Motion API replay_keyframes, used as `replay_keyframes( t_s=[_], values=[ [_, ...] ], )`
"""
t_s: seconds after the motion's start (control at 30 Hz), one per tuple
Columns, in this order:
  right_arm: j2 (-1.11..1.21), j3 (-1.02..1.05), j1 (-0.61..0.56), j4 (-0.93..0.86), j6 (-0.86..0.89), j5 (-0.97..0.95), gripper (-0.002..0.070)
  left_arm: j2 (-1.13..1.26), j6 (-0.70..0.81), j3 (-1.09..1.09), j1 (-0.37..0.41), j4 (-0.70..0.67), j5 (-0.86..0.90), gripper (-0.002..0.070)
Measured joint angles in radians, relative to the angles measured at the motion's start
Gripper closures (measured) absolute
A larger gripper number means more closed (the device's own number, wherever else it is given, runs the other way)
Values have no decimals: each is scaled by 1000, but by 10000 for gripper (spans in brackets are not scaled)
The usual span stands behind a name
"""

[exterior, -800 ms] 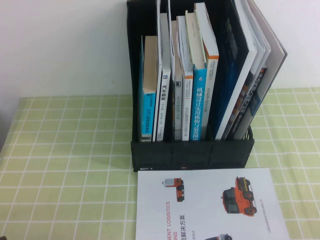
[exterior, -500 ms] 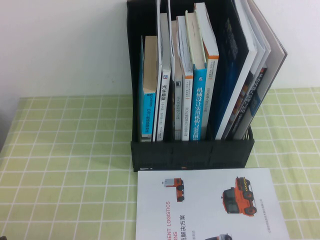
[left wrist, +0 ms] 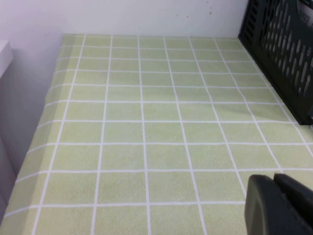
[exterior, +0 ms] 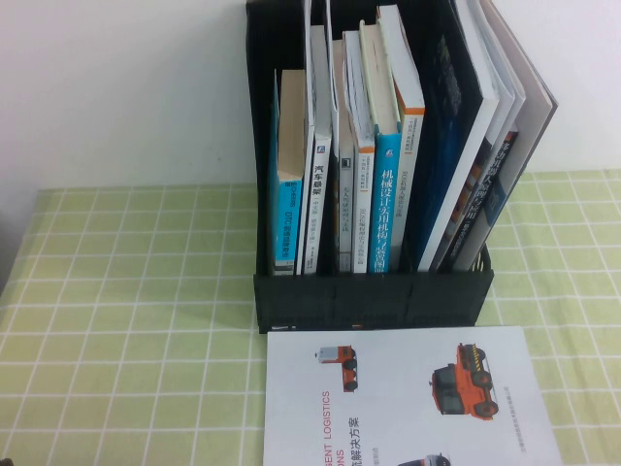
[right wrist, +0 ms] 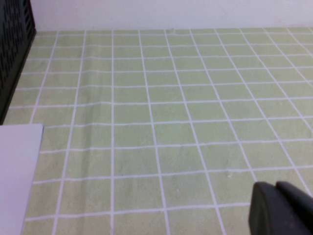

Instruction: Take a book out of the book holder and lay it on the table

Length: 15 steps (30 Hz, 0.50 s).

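high view: book holder [exterior: 374, 296] full; both hands off to its sides.

A plain white wall [exterior: 126, 97] is seen rising directly behind the far edge of the tabletop, unmarked apart from a few faint specks. Soft, even light is cast over the scene, and only a weak shadow is thrown along the wall's foot. At the left edge, a pale grey-white surface [left wrist: 5, 54] is partly seen beside the tabletop.

High view downward; wrists low; shared table [exterior: 126, 291].
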Motion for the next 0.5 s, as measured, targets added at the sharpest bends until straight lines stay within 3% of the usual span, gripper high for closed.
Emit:
replay_keyframes(
  t_s=[0.33,0.5],
  values=[
    [0,0,0,0,0,-2,678,0,0,0,0,0,0,678],
    [0,4,0,0,0,-105,678,0,0,1,0,0,-23,678]
  ],
)
